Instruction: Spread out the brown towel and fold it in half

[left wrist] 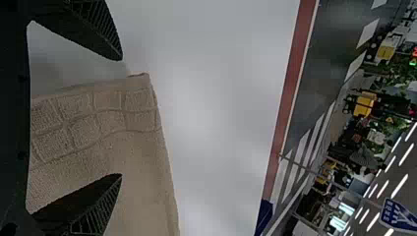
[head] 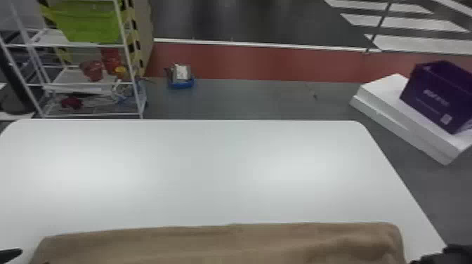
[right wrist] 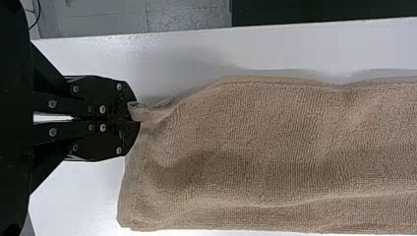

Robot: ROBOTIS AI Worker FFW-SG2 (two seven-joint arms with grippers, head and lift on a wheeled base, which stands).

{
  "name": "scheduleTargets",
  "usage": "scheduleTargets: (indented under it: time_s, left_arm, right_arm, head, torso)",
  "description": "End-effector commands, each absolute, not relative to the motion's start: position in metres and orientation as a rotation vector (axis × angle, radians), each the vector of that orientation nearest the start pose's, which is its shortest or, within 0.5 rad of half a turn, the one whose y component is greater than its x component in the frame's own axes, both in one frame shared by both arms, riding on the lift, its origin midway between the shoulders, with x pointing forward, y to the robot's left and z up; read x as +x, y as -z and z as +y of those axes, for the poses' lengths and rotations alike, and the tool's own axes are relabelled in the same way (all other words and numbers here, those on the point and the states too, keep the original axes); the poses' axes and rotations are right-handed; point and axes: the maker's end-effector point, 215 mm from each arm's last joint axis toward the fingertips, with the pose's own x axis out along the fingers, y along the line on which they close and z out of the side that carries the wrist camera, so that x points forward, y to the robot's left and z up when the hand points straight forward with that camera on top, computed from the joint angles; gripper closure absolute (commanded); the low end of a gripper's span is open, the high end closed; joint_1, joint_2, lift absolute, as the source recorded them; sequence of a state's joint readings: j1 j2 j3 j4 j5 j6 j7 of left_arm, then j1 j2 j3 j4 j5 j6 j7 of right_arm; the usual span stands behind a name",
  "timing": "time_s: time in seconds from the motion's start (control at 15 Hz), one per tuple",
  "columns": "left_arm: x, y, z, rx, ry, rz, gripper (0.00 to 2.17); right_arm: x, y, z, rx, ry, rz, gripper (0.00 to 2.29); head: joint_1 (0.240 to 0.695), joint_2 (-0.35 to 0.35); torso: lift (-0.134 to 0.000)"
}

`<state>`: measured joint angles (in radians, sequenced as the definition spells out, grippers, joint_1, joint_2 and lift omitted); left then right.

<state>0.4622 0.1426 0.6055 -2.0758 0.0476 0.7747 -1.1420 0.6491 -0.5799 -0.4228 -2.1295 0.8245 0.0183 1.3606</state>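
Note:
The brown towel (head: 224, 244) lies across the near part of the white table, its far edge nearly straight. At the head view's lower left corner is the tip of my left gripper (head: 10, 254), beside the towel's left end. My right gripper (head: 439, 256) is at the lower right, past the towel's right end. In the left wrist view, my left gripper (left wrist: 121, 118) stands open with a banded corner of the towel (left wrist: 113, 142) between and beneath its fingers. In the right wrist view, my right gripper (right wrist: 135, 119) is shut on a corner of the towel (right wrist: 275, 152).
The white table (head: 196, 168) stretches beyond the towel to its far edge. Past it stand a white wire rack (head: 133, 84) at the left, a small blue tray (head: 181, 84) on the floor, and a purple box (head: 439, 94) on white boxes (head: 397, 116) at the right.

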Motion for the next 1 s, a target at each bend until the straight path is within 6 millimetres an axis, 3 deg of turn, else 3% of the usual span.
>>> scheduleTargets:
  time_s: [0.0, 0.13, 0.4, 0.93]
  left_arm:
    - [0.328, 0.423, 0.336, -0.222, 0.548, 0.622, 0.03]
    - [0.326, 0.415, 0.321, -0.252, 0.588, 0.600, 0.03]
    - [0.329, 0.433, 0.299, -0.270, 0.627, 0.635, 0.03]
    - [0.358, 0.463, 0.291, -0.270, 0.629, 0.662, 0.03]
  right_arm:
    - [0.281, 0.443, -0.429, -1.265, -1.027, 1.013, 1.12]
    - [0.281, 0.447, -0.432, -1.264, -1.032, 1.019, 1.12]
    - [0.287, 0.446, -0.427, -1.272, -1.035, 1.005, 1.12]
    - [0.275, 0.455, -0.438, -1.283, -1.044, 1.045, 1.12]
  head:
    - [0.695, -0.139]
    - [0.695, -0.165]
    - [0.695, -0.225]
    - [0.695, -0.256]
  torso:
    - [-0.124]
    - [-0.124]
    - [-0.124]
    - [-0.124]
